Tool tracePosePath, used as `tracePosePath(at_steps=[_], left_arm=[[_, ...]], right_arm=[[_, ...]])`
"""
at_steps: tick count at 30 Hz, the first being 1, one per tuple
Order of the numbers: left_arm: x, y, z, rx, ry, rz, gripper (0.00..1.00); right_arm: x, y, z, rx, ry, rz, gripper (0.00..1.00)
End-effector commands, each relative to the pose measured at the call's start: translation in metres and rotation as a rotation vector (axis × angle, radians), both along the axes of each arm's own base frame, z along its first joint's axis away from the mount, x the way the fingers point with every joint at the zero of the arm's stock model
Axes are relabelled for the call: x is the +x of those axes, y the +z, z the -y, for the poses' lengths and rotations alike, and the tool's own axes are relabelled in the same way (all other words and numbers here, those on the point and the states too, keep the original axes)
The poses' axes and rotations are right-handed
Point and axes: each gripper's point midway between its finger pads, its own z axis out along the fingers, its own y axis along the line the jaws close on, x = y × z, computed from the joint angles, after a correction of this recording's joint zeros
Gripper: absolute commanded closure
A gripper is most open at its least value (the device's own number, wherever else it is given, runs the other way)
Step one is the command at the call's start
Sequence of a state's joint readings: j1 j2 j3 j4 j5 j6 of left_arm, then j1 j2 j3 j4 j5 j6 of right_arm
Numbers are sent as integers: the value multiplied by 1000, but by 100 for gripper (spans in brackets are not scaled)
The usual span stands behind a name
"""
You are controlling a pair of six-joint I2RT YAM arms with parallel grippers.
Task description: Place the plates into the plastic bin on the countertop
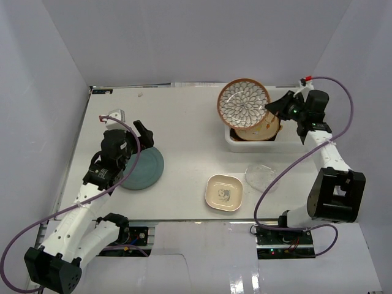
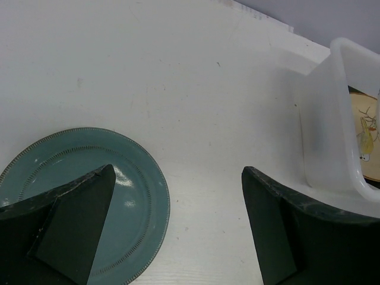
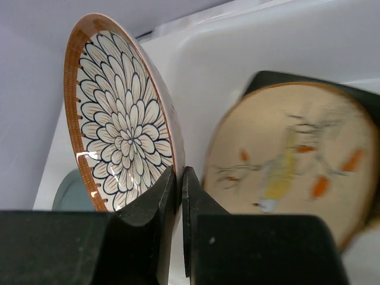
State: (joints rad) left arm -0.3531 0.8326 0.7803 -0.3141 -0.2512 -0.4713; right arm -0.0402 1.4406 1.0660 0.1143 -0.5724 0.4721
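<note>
The petal-patterned plate [image 1: 244,104] hangs tilted over the plastic bin [image 1: 257,146] by the tabletop's far right corner, its rim pinched in my right gripper [image 1: 271,109]. Next, I judge: lower it and let go. My left gripper [image 2: 178,178], jaws spread, hovers over the teal plate [image 1: 147,168].

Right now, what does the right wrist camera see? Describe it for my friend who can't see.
The right gripper pinches the rim of the petal-patterned plate, held tilted on edge over the plastic bin. In the bin lies the cream bird plate, a black dish showing beneath it.
</note>
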Motion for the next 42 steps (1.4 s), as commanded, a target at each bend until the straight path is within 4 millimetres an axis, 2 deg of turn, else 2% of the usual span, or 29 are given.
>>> tracePosePath(at_steps=[1,4,6,8,12,14,17,18,20,22,23,24,25,26,27,29,32,35,37,38,40,42], left_arm=[[0,-1,7,-7,-32,-2,2],[1,-10,11,-24,-39,-32,2],[2,-16,15,-42,-47,-55,2],[4,-26,19,-49,-55,-89,2],[4,-47,24,-69,-49,-175,2],[2,-61,19,-55,-17,-233,2],[-6,-85,8,-29,41,-311,2],[-10,-97,1,-19,74,-348,2],[-21,-114,-18,7,149,-421,2],[-28,-125,-39,-35,232,-474,2],[-30,-124,-41,-78,228,-479,2],[-35,-135,-61,-119,301,-507,2],[-40,-142,-69,-149,332,-534,2],[-44,-148,-70,-199,328,-567,2],[-49,-157,-88,-234,406,-598,2],[-59,-171,-91,-268,448,-637,2],[-61,-175,-95,-335,504,-624,2],[-69,-193,-93,-420,533,-654,2],[-68,-199,-89,-489,520,-638,2],[-77,-212,-85,-525,534,-660,4],[-77,-216,-77,-606,516,-650,5],[-85,-230,-70,-657,518,-664,8]], right_arm=[[21,9,55,37,-201,20,92],[33,-3,86,-13,-305,-2,92],[38,-15,98,-44,-348,-27,92],[42,-20,104,-64,-373,-37,92],[44,-43,110,-93,-395,-88,92],[43,-49,110,-91,-394,-95,89],[40,-62,104,-76,-364,-114,73],[40,-63,101,-71,-350,-114,59],[35,-64,99,-70,-337,-110,43],[31,-59,94,-60,-316,-79,34],[27,-51,92,-56,-307,-57,29],[22,-52,87,-48,-286,-57,21],[20,-46,83,-43,-269,-36,19],[15,-37,79,-36,-253,-9,16],[8,-37,71,-28,-219,-4,13],[2,-22,65,-41,-193,46,13],[-4,-3,51,-36,-133,101,12],[-13,11,28,-4,-37,140,12],[-15,12,21,-2,-9,148,12],[-15,11,18,-1,0,146,12],[-16,11,11,5,23,145,12],[-17,10,6,9,40,143,12]])
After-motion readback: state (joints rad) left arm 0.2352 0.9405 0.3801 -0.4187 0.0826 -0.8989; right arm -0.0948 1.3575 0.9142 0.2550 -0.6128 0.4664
